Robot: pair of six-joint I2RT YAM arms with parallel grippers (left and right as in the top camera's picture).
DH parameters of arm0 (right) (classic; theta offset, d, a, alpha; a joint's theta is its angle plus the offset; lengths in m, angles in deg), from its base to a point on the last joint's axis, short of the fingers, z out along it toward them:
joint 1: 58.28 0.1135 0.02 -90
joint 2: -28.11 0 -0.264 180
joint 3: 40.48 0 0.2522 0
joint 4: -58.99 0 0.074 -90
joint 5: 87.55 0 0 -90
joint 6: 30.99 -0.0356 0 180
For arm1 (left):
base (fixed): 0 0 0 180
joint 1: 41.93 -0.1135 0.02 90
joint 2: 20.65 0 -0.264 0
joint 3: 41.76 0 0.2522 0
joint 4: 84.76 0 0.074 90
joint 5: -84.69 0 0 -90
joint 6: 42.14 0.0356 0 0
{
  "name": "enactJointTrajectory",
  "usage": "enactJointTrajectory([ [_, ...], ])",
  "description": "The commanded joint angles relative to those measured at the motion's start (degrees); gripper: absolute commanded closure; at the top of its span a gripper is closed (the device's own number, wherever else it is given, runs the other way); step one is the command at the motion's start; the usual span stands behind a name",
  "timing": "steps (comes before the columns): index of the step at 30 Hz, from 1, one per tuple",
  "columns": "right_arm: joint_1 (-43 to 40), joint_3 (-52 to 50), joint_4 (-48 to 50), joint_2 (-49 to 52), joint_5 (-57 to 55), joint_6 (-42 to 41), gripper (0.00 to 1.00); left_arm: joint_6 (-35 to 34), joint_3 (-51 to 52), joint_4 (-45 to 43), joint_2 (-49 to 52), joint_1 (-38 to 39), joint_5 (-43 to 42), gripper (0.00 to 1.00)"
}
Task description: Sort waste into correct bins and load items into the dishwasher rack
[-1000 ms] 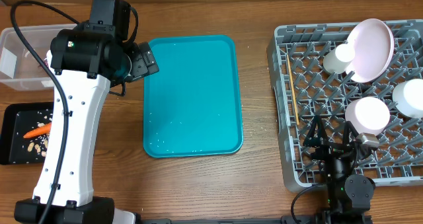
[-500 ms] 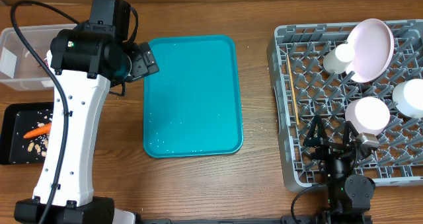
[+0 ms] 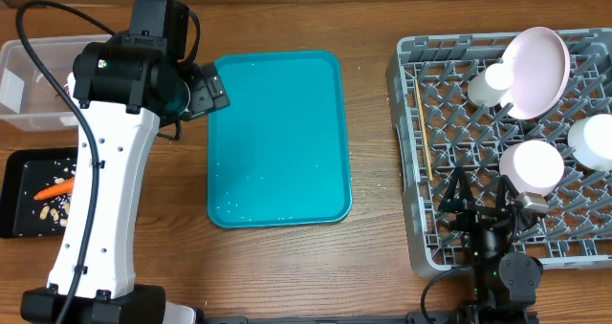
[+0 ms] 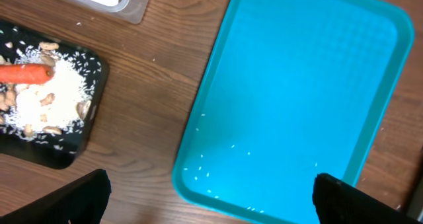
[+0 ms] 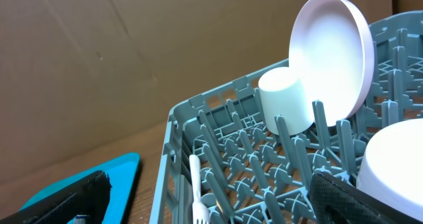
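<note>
The task looks all but finished: the plate (image 3: 538,68), the cup (image 3: 490,83), 2 bowls (image 3: 532,166) and the chopsticks (image 3: 423,133) all sit in the dishwasher rack (image 3: 449,45). The carrot (image 3: 59,187) and peanut-like scraps (image 3: 53,207) lie among white crumbs (image 4: 39,92) in the black tray (image 3: 17,171), just beside the clear tub (image 3: 29,123), whose contents are mostly hidden by the left arm. Only a few stray grains (image 4: 205,174) dot the teal tray (image 3: 277,138) and may need tipping out; the left gripper (image 4: 211,203) hangs spread and empty over that tray's edge nearest the bins, and the right gripper (image 3: 481,202), likewise spread and empty, sits over the rack's front edge.
</note>
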State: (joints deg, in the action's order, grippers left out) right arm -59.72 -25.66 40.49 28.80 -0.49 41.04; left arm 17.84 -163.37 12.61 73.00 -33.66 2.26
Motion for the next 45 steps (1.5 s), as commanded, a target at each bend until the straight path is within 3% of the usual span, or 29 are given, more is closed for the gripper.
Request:
enactJointTrajectory([
  [1,-0.20,-0.61,0.28,-0.52,0.04,0.42,0.00,2.60,0.17,0.50,0.42,0.35,-0.17,0.00],
  [9,-0.20,-0.61,0.28,-0.52,0.04,0.42,0.00,10.40,5.84,-1.60,0.76,3.56,-2.23,0.00],
  [12,-0.20,-0.61,0.28,-0.52,0.04,0.42,0.00,12.96,12.61,-11.39,-0.39,5.44,-3.17,0.00],
  [15,-0.20,-0.61,0.28,-0.52,0.04,0.42,0.00,22.49,20.76,-21.24,-3.08,6.69,-8.22,0.00],
  [18,-0.20,-0.61,0.28,-0.52,0.04,0.42,0.00,25.79,29.03,-29.62,-6.99,6.69,-11.63,0.00],
  [30,-0.20,-0.61,0.28,-0.52,0.04,0.42,0.00,26.77,67.10,-56.54,-31.06,4.15,-8.76,0.00],
  [36,-0.20,-0.61,0.28,-0.52,0.04,0.42,0.00,26.64,88.74,-76.76,-51.63,0.92,-11.69,0.00],
  [39,-0.20,-0.61,0.28,-0.52,0.04,0.42,0.00,26.64,96.21,-82.84,-61.86,0.35,-11.69,0.00],
  [45,-0.20,-0.61,0.28,-0.52,0.04,0.42,0.00,27.36,105.48,-92.19,-73.13,0.22,-11.41,0.00],
])
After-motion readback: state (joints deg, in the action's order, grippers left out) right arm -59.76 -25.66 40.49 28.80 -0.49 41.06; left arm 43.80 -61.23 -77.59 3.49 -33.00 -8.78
